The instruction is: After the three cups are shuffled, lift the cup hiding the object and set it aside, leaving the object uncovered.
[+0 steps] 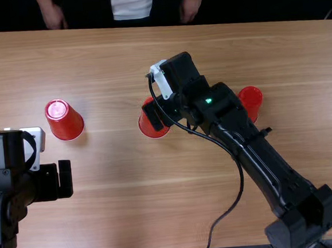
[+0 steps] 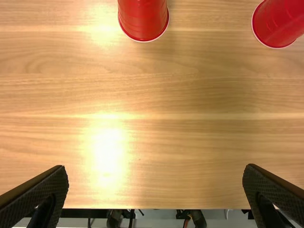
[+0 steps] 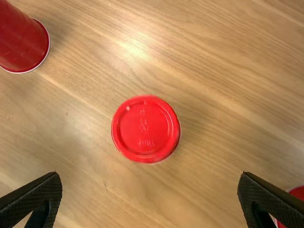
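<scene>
While the left arm sits at the counter's (image 1: 149, 56) near left side, the right arm extends out over the middle cup (image 1: 152, 127). The right end effector (image 3: 152, 203) hangs directly above that cup with its fingers (image 3: 34, 199) spread wide, one to each side and clear of it. All three red cups stand upside down in a rough row. The left cup (image 1: 64, 120) is well off to the side, and the right cup (image 1: 251, 101) is just beyond the right arm's forearm. Seen from the top, the arm covers part of the middle cup. The right wrist view gives its round base whole, with the left cup off in one corner and a sliver of the right cup beside one finger. The left end effector (image 1: 65, 179) holds nothing. Its fingers are far apart in its own wrist view, which takes in two cups farther out on the counter and the counter's edge.
</scene>
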You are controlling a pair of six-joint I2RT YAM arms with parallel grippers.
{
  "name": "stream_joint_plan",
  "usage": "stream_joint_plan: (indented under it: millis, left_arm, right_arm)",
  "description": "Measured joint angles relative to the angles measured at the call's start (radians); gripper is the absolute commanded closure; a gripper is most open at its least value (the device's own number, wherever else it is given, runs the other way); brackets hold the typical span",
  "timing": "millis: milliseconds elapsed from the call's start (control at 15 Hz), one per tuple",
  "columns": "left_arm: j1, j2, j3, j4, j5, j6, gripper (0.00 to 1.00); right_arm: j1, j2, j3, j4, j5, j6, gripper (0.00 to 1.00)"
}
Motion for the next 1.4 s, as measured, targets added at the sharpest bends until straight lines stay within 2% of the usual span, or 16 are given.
stream_joint_plan:
  millis: [533,800,1067,1133,1200,1267,1333,1400]
  left_arm:
    - [0.000,0.001,-0.022,-0.001,0.000,0.000,0.00]
    - [0.000,0.001,-0.025,0.002,0.000,0.000,0.00]
    - [0.000,0.001,-0.048,0.001,0.000,0.000,0.00]
    - [0.000,0.001,-0.048,0.002,0.000,0.000,0.00]
    - [0.000,0.001,-0.048,0.002,0.000,0.000,0.00]
    - [0.000,0.001,-0.048,0.003,0.000,0.000,0.00]
    - [0.000,0.001,-0.048,0.003,0.000,0.000,0.00]
    - [0.000,0.001,-0.048,0.003,0.000,0.000,0.00]
  right_arm:
    - [0.039,0.142,0.051,0.001,0.000,-0.002,0.00]
    - [0.039,0.241,0.126,-0.003,-0.002,-0.002,0.00]
    - [0.039,0.284,0.130,-0.006,-0.003,-0.002,0.00]
    - [0.039,0.284,0.130,-0.007,-0.002,-0.002,0.16]
    - [0.039,0.284,0.130,-0.010,-0.002,-0.002,0.40]
    - [0.039,0.284,0.130,-0.011,-0.002,-0.002,0.49]
    - [0.039,0.284,0.129,-0.015,-0.002,-0.002,0.51]
    - [0.039,0.284,0.129,-0.014,-0.002,-0.002,0.65]
